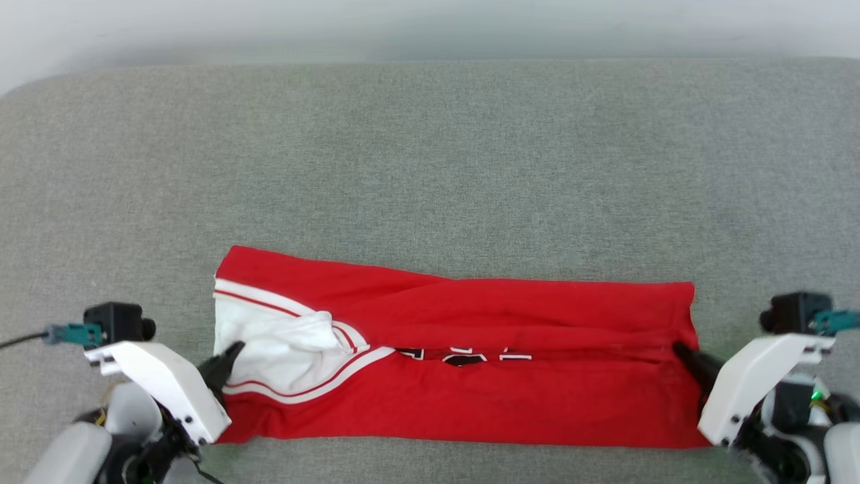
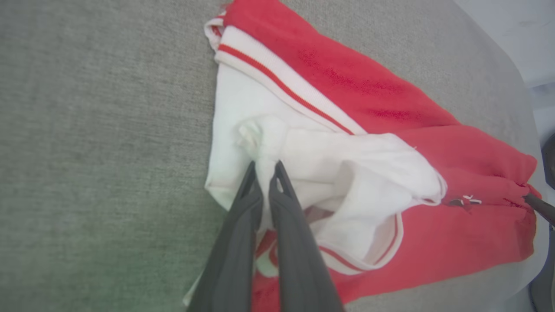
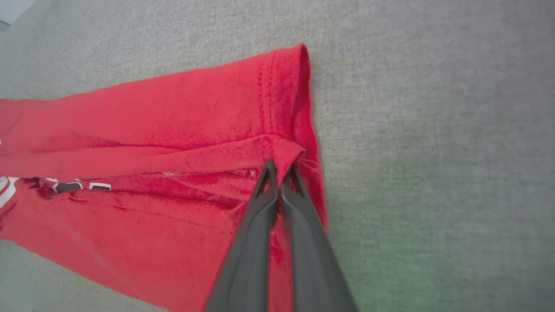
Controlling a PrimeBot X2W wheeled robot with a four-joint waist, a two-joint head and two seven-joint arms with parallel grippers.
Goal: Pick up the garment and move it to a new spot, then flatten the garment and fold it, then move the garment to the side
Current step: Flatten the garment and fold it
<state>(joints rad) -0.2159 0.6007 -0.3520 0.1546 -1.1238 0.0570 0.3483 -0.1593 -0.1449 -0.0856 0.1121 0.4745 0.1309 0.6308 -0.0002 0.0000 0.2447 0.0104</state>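
My left arm comes in low from the near left corner, pale forearm slanting inward. My left gripper (image 1: 234,351) has its dark fingers pressed together on the bunched white sleeve cloth at the garment's (image 1: 510,403) left end. My right arm mirrors it from the near right, and my right gripper (image 1: 678,349) is pinched on a raised fold at the garment's right-hand hem.

The garment lies as a long red band from left to right, toward the near edge of the grey cloth-covered surface (image 1: 430,154) and about midway along it. Its far long side is folded over toward me. The surface's far edge is rounded at the left corner, and beyond it stands a pale wall (image 1: 430,27).

From the head, black white-outlined lettering (image 1: 463,354) peeks out of the crease along the middle.

The left wrist view brings my left gripper (image 2: 264,167) close. A white tuft stands up just past the tips, the red-and-white striped trim (image 2: 282,84) runs above it, and one finger of my other gripper (image 2: 538,207) touches the red cloth at the far end.

The right wrist view shows my right gripper (image 3: 281,167) nipping a small red peak of cloth beside the stitched hem (image 3: 277,86).
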